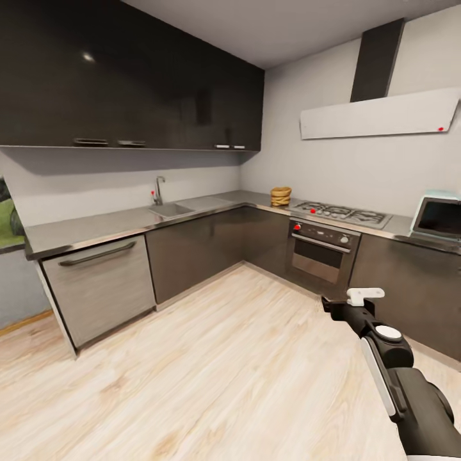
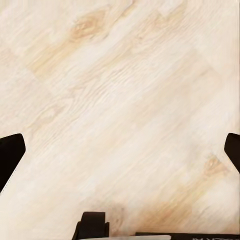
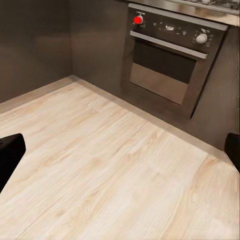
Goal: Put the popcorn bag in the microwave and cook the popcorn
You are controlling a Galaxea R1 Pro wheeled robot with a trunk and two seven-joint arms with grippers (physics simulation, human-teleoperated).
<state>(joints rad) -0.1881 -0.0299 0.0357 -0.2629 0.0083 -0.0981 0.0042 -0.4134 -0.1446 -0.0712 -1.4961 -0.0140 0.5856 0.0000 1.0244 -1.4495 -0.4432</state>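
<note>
Sitting on the grey countertop [image 1: 128,221] in the kitchen corner beside the gas hob [image 1: 339,214], a small tan, ridged popcorn bag [image 1: 280,196], microwave [image 1: 438,216] seen farther right, left gripper [image 2: 120,150] and right gripper [image 3: 120,150] both spread apart over wooden floor [image 1: 211,358].

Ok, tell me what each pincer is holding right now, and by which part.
Nothing. The left pincer and right pincer are both open over bare floor; the popcorn bag sits untouched on the countertop.
</note>
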